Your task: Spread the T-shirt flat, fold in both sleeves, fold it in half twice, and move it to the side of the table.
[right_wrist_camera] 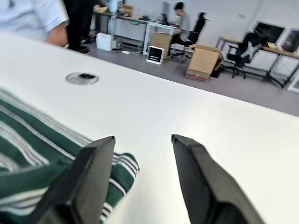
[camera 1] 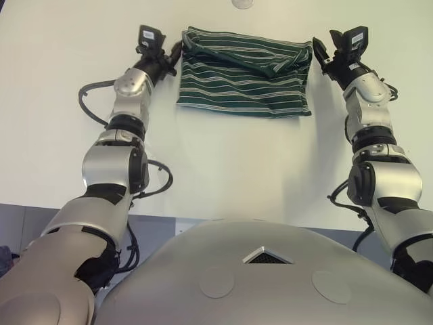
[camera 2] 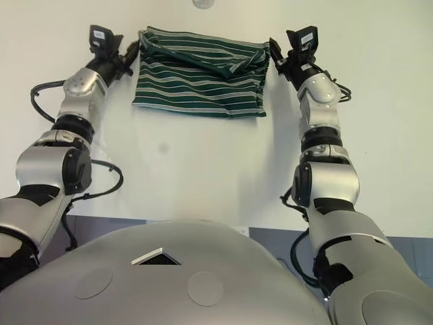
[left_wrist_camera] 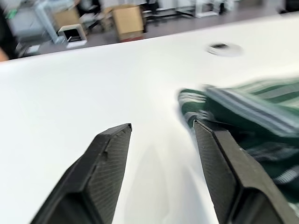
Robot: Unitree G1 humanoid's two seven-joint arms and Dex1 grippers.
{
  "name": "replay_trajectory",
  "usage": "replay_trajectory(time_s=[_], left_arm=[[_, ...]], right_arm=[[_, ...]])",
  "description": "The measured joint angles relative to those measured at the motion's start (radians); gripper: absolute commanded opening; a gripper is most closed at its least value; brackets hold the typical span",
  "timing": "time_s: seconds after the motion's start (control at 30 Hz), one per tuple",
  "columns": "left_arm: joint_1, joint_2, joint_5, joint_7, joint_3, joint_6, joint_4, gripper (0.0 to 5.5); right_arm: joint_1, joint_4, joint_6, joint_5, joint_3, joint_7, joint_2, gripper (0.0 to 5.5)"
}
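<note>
The T-shirt, dark green with thin white stripes, lies folded into a rough rectangle at the far middle of the white table. Its top layer is rumpled near the far edge. My left gripper is at the shirt's far left corner. In the left wrist view it is open, one finger against the cloth and bare table between the fingers. My right gripper is at the far right corner. It is open too, with the shirt's corner beside one finger.
A round cable grommet is set into the table just beyond the shirt. Bare table stretches on both sides of the shirt and toward the near edge. Office furniture, boxes and people stand in the room past the far edge.
</note>
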Motion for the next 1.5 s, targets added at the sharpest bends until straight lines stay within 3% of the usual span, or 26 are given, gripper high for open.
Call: replay_trajectory(time_s=[0.13,0.23,0.33,0.47,0.77,1.03,1.2,1.37,1.5], left_arm=[[-0.062,-0.001,-0.134,0.017,0.145,0.214,0.028,3.62],[-0.072,-0.002,-0.157,0.054,0.184,0.277,0.031,4.17],[-0.071,-0.005,-0.151,0.061,0.180,0.273,0.020,4.51],[0.005,-0.013,-0.125,-0.017,0.144,0.143,-0.105,4.51],[0.327,-0.046,-0.114,-0.088,0.058,0.015,-0.661,4.51],[0.410,-0.045,-0.111,-0.047,0.025,0.021,-0.764,4.51],[0.415,-0.043,-0.086,-0.029,0.006,0.016,-0.768,4.51],[0.432,-0.042,-0.076,-0.024,-0.005,0.014,-0.804,4.51],[0.486,-0.037,0.038,-0.002,-0.083,-0.060,-0.848,4.51]], right_arm=[[-0.001,-0.004,-0.004,0.064,-0.043,0.103,0.004,3.54],[0.025,-0.118,-0.064,0.135,-0.056,0.252,0.005,4.15],[0.138,-0.371,-0.134,0.190,-0.045,0.414,-0.012,4.66],[0.251,-0.520,-0.197,0.118,0.003,0.440,-0.088,5.37],[0.292,-0.469,-0.329,-0.408,0.170,0.118,-0.258,5.37],[0.309,-0.539,-0.356,-0.580,0.295,-0.010,-0.344,5.37],[0.555,-0.867,-0.335,-0.309,0.337,0.214,-0.471,5.37],[0.947,-1.351,-0.288,0.233,0.323,0.510,-0.762,5.37],[0.965,-1.444,-0.230,0.391,0.252,0.523,-0.756,5.37]])
